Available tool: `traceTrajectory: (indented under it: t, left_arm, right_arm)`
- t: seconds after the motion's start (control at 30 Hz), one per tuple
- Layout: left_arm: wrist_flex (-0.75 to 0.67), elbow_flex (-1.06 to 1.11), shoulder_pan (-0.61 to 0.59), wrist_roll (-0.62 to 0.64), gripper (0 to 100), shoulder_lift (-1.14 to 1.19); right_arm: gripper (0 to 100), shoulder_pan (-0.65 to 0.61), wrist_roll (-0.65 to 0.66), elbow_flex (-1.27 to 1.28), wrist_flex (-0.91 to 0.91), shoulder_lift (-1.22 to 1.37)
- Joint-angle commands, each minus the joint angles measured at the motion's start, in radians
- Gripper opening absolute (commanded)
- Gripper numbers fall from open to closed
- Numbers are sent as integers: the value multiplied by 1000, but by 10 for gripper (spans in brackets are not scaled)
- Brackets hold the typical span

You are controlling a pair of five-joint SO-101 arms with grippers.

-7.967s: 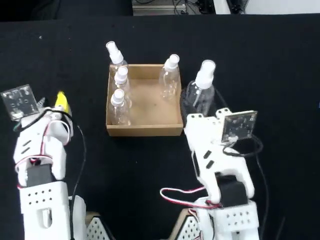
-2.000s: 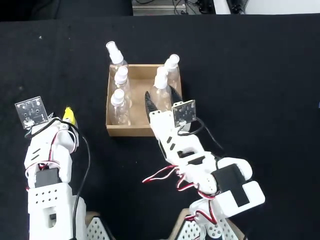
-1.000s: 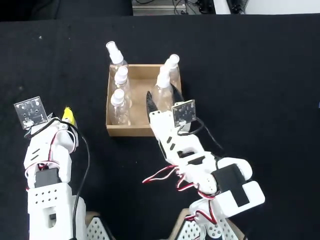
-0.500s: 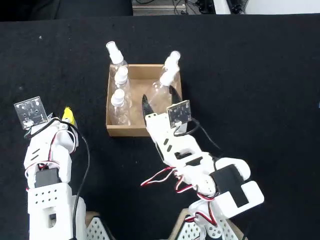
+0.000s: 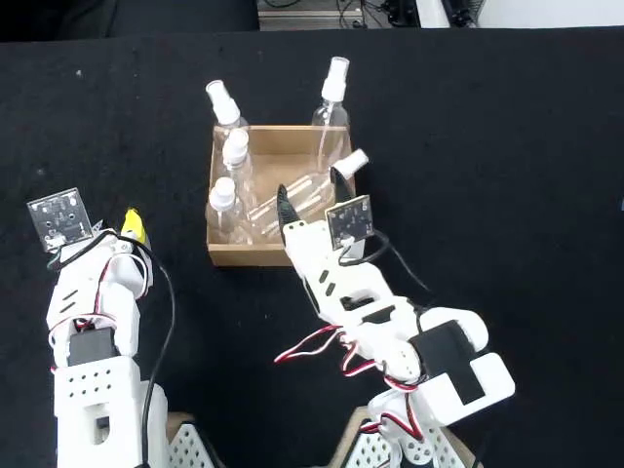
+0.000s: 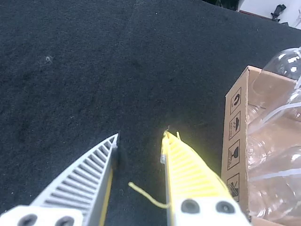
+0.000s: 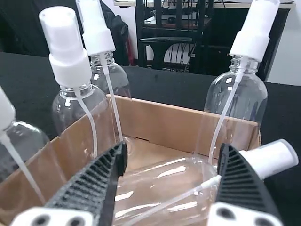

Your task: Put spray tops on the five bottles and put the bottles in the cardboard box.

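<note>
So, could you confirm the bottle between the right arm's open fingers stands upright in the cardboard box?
No: the bottle between the right arm's open fingers lies on its side in the cardboard box, as the right wrist view shows.

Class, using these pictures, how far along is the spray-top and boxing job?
Done: all five bottles carry spray tops, and four upright bottles stand in the cardboard box. In hand: a tipped bottle lies in the box between the open fingers of the right gripper. Left: the tipped one may need righting.
</note>
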Motion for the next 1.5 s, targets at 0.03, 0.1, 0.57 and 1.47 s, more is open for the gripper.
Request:
traceTrajectory:
  t: [0.03, 0.1, 0.57, 1.47]
  left_arm:
    - [-25, -12, -8, -2, 127, -15]
    - [-25, -10, -8, -2, 127, -15]
    - [-25, 22, -8, -2, 127, -17]
    - [-183, 140, -8, -2, 127, -17]
  right_arm:
    - [273, -14, 12, -18, 3, -30]
    - [273, -14, 12, 8, 5, -74]
    - [272, 143, -338, -54, 902, -705]
    - [375, -78, -890, -763, 1720, -403]
